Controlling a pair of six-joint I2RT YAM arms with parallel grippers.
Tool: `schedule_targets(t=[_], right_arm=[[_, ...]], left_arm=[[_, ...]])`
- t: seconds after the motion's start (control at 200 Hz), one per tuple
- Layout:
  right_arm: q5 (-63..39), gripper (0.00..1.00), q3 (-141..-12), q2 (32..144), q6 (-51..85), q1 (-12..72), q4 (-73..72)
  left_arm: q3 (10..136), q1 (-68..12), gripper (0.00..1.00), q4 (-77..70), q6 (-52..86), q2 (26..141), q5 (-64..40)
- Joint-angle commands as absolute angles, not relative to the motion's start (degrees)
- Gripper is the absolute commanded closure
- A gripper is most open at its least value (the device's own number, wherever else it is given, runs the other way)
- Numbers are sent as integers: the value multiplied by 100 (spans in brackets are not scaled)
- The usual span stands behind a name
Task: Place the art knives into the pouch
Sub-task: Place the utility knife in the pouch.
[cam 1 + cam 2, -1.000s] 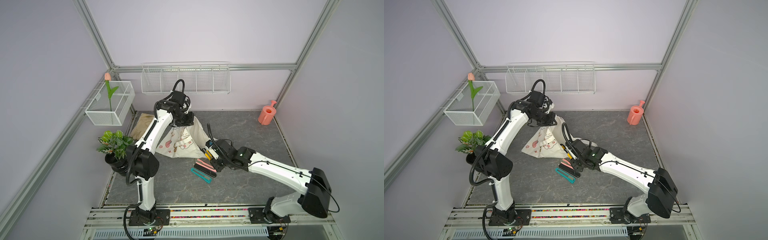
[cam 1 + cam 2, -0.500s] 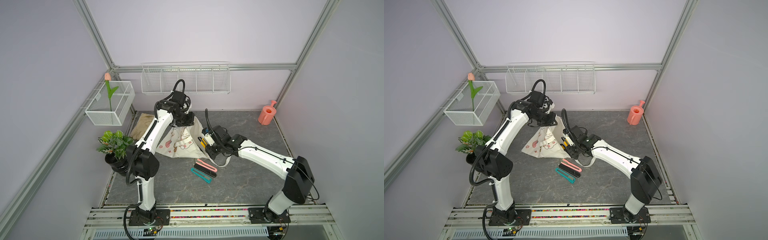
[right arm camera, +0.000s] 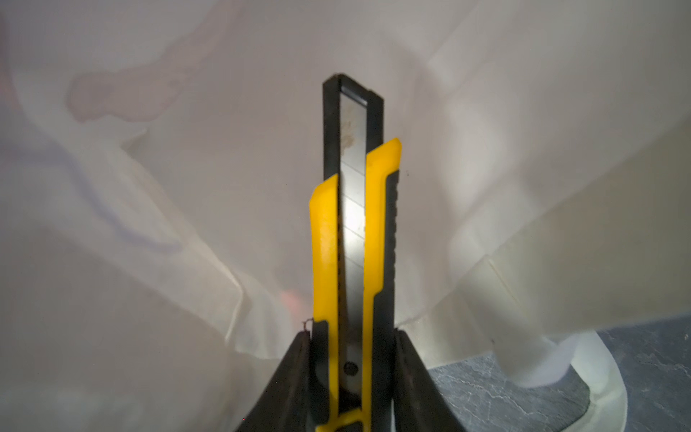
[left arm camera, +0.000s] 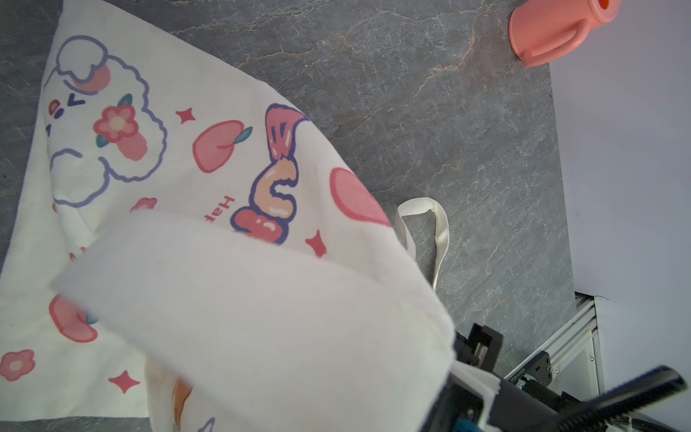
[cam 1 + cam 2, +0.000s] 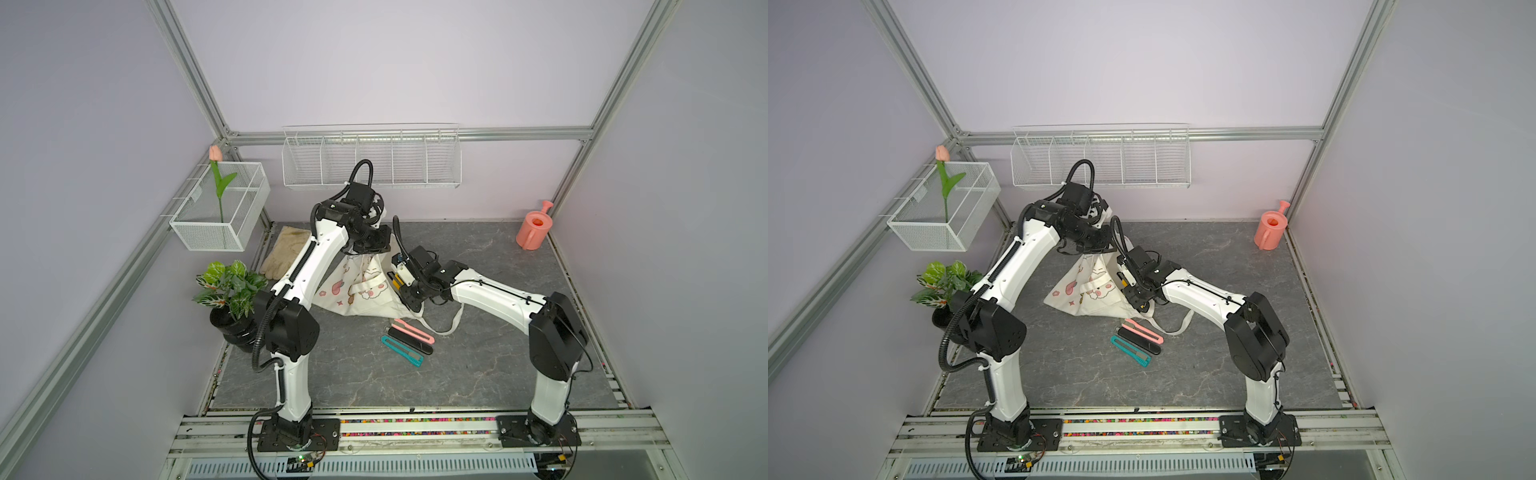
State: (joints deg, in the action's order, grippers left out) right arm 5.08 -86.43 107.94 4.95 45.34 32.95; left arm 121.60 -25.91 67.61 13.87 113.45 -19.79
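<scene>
Right wrist view gives the best look: the right gripper (image 3: 351,336) pinches the yellow-and-black art knife (image 3: 353,239) by its tail end, jaws pressed against both flanks. The knife's nose points straight into pale folds of the pouch (image 3: 187,187). Cloth fills nearly the whole view, so the nose is probably just inside the mouth, though I cannot tell how deep.

In both top views the pouch (image 5: 365,291) hangs tent-like from the left gripper (image 5: 370,243) at its 12 o'clock. Those jaws are hidden under the wrist, but the hoisted cloth suggests they are clamped on its upper edge. The art knife (image 5: 397,279) enters from the pouch's 3 o'clock side.

To do this step well:
- Push along the knife's own long axis, so the nose slides past the inner fold rather than ploughing into it.
- Let go only once most of the handle is past the opening.
- Hold the mouth high and taut with the left arm.
- Mind the loose strap (image 5: 451,324) at 5 o'clock, and leave the pink knife (image 5: 411,330) and teal knife (image 5: 401,351) there alone.
</scene>
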Motion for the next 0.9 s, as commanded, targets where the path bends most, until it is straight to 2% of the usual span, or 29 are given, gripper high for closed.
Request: schedule_targets(t=[0.0,0.285,0.895], right_arm=[[479,65,-8908,10916,367,4496,3144],[406,66,-9303,11441,389,4463,3195],[30,66,-8804,11808,1045,4236,2306]], left_arm=[[12194,-2649,100,6886,1276,11135,-2073],[12400,-2721,100,7017,1274,11182,-2064],[12551,-2850,100,7106,1290,11174,-2069]])
